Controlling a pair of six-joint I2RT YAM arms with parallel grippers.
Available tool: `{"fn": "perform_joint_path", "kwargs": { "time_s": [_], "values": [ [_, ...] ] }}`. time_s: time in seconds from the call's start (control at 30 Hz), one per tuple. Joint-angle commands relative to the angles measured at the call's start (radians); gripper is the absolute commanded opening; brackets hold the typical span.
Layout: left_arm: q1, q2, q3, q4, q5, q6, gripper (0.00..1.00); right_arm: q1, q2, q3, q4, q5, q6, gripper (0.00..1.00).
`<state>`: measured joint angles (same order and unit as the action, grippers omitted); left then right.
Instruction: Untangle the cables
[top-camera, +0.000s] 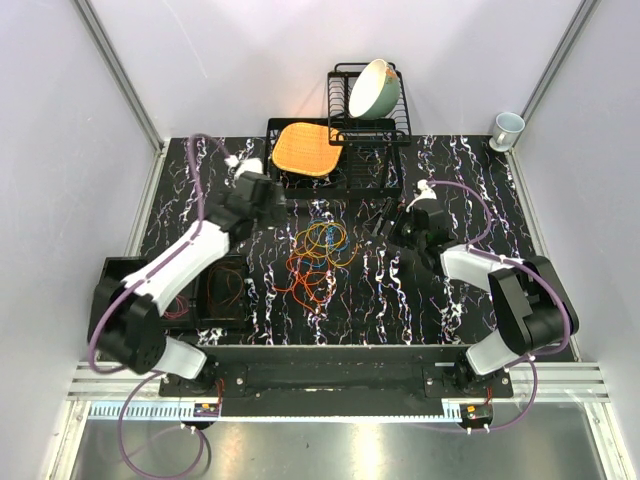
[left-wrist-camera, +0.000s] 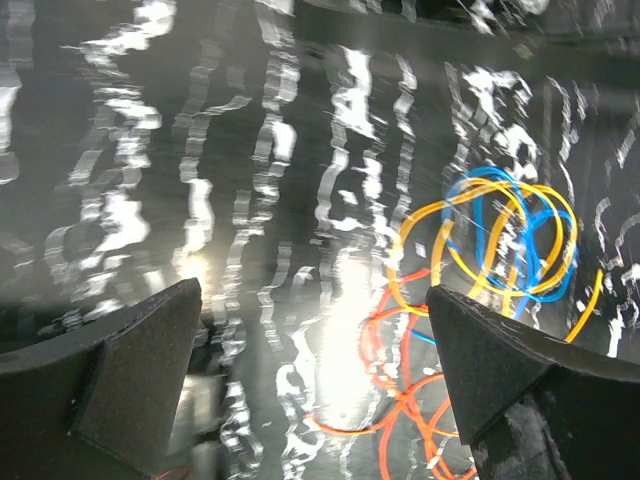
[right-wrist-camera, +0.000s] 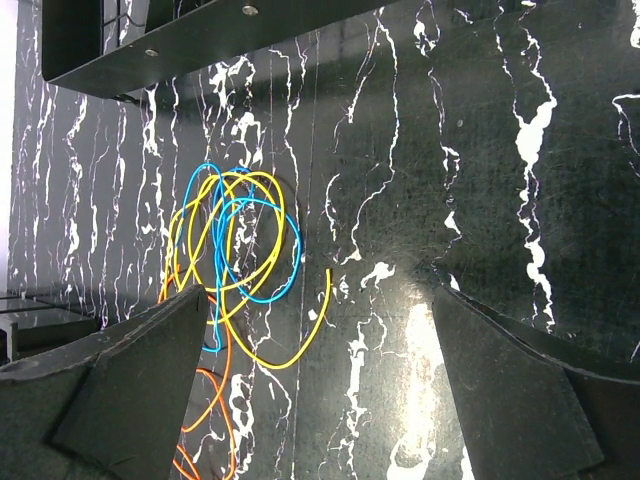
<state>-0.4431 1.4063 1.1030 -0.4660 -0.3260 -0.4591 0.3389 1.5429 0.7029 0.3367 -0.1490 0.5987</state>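
Both of my jaws hang wide apart and hold nothing above the dark marbled surface (top-camera: 470, 190), flanking the cables (top-camera: 319, 256), which lie in one loose knot at the middle of the surface. The left jaws sit toward the left edge and the right jaws toward the right edge, neither touching a wire. Seen from my right wrist, a yellow strand (right-wrist-camera: 326, 305) trails free of the blue and yellow coils. In my judgement that loose tail is the place to start: come down over a single wire clear of the crossings, pinch only that one, and draw it outward low and slow while the other jaws pin the knot, since a hasty pull would likely drag the whole bundle along. From my left wrist the orange-red loops (left-wrist-camera: 400, 405) overlap the yellow ones, so they look like a poorer first pick. By the near left corner, a black bin (top-camera: 246, 292) holds what appear to be a few orange-red wires. At the far edge a wire rack (top-camera: 392, 140) carries a tilted pale bowl (top-camera: 374, 88), beside an orange woven disc (top-camera: 307, 148). A cup (top-camera: 507, 128) stands past the far right corner, its contents not visible.
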Motion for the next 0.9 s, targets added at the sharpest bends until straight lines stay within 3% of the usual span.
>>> {"fn": "perform_joint_path", "kwargs": {
  "time_s": [0.0, 0.33, 0.63, 0.87],
  "values": [
    [-0.072, 0.098, 0.075, 0.119, 0.025, 0.002, 0.99, -0.005, -0.058, -0.006, 0.028, 0.025, -0.017, 1.00],
    [-0.201, 0.365, 0.225, 0.150, 0.053, -0.015, 0.99, -0.005, -0.063, -0.006, 0.016, 0.038, -0.013, 1.00],
    [-0.236, 0.522, 0.297, 0.162, 0.062, -0.023, 0.98, -0.005, -0.056, 0.000, 0.015, 0.032, -0.010, 1.00],
    [-0.246, 0.582, 0.317, 0.173, 0.074, -0.018, 0.86, -0.005, -0.046, 0.006, 0.007, 0.026, -0.011, 1.00]
  ]
}}
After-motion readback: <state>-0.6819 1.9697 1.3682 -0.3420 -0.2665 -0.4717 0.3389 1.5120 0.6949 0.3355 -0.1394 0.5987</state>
